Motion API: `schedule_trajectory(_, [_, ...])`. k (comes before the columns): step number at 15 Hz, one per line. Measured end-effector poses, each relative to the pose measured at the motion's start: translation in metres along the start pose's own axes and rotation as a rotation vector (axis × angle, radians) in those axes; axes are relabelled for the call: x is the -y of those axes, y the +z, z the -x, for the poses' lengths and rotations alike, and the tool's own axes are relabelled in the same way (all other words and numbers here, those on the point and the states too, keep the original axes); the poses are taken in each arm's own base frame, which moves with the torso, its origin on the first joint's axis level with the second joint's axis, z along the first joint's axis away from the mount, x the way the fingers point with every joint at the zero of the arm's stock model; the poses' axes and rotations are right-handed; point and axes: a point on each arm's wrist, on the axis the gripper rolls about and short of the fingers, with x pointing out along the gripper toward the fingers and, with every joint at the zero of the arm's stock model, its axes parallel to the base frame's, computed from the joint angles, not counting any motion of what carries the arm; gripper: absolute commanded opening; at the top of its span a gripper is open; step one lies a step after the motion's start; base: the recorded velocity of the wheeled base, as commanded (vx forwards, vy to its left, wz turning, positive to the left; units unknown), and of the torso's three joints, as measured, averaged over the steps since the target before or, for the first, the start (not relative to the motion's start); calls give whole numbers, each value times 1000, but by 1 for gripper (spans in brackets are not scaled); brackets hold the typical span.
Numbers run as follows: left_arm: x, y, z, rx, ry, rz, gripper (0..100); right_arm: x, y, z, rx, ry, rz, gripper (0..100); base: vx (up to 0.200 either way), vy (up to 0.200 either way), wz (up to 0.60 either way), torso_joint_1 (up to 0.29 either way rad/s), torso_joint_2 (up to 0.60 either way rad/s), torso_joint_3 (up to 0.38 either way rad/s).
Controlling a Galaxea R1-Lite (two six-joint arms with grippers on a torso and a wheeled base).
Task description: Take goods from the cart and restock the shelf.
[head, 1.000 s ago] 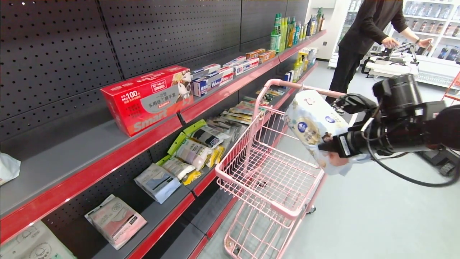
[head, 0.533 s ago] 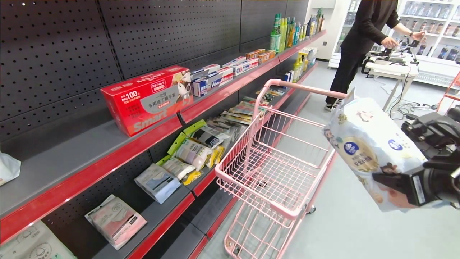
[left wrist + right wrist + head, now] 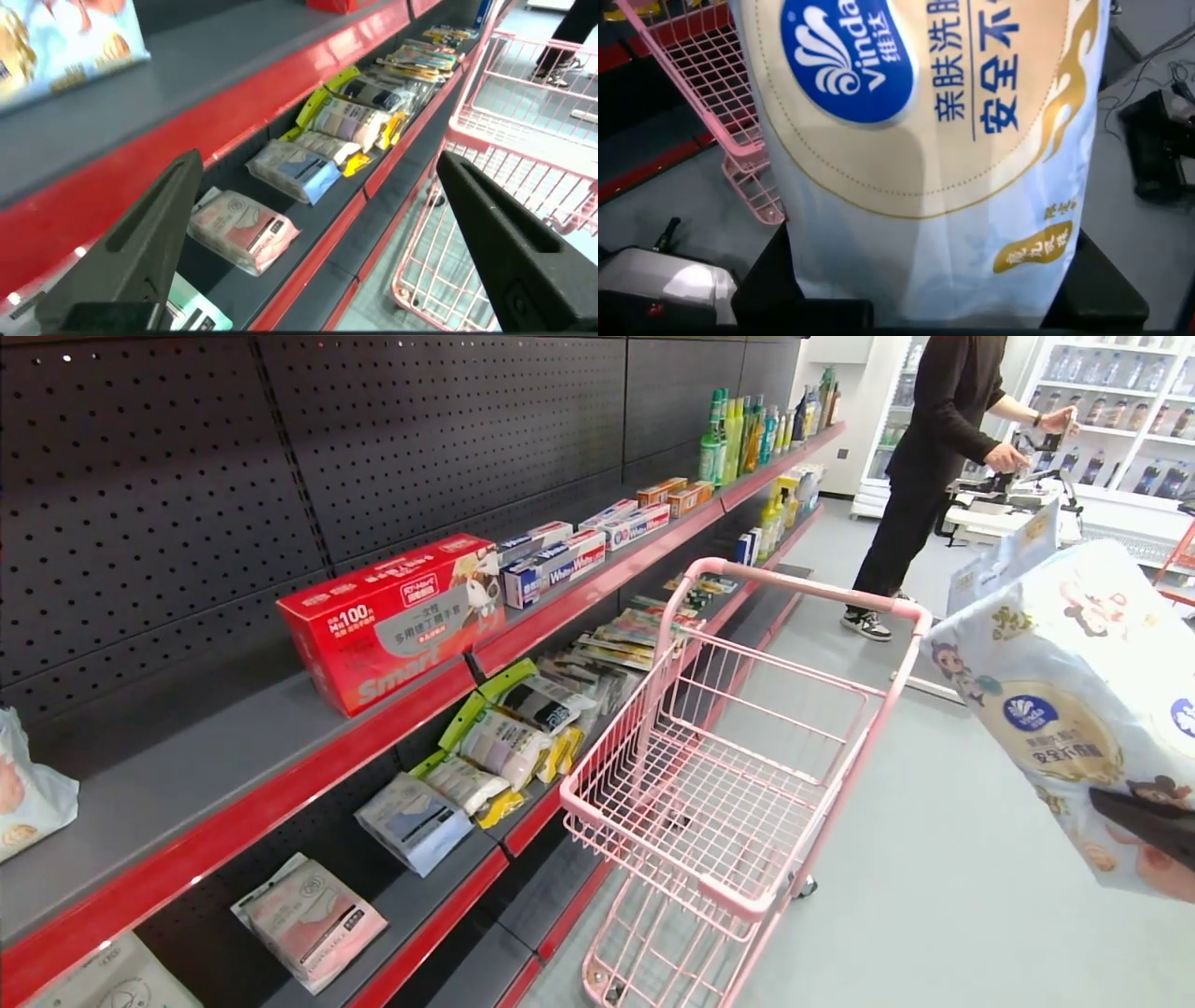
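The pink cart (image 3: pixel 747 896) stands beside the shelf, and its wire basket holds no goods. Off the cart's right side, over the floor, my right gripper (image 3: pixel 1153 826) is shut on a large white tissue pack (image 3: pixel 1074 709) with cartoon prints. In the right wrist view the tissue pack (image 3: pixel 924 140) sits between the dark fingers (image 3: pixel 775 280). My left gripper (image 3: pixel 318 247) is open and holds nothing, in front of the shelf's (image 3: pixel 234 84) red-edged boards. Another white pack (image 3: pixel 23 793) lies on the upper shelf (image 3: pixel 187 756) at the far left.
A red box (image 3: pixel 392 616) and toothpaste boxes (image 3: pixel 555 560) sit on the upper shelf, with bare grey board between the red box and the white pack. Small packs (image 3: pixel 509 747) fill the lower shelf. A person (image 3: pixel 934 457) stands beyond the cart.
My right arm has swung the tissue pack from above the cart's right rim out to the right and nearer to the head camera. The head view itself has shifted slightly.
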Motion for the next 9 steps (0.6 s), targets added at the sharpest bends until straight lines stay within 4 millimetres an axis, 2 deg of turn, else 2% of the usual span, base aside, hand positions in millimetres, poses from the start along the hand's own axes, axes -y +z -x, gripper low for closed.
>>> schedule_trajectory(9, [0, 0, 0, 0, 1, 3, 100, -1, -21, 17, -4, -26, -5, 0, 0, 0, 0, 193, -414, -226])
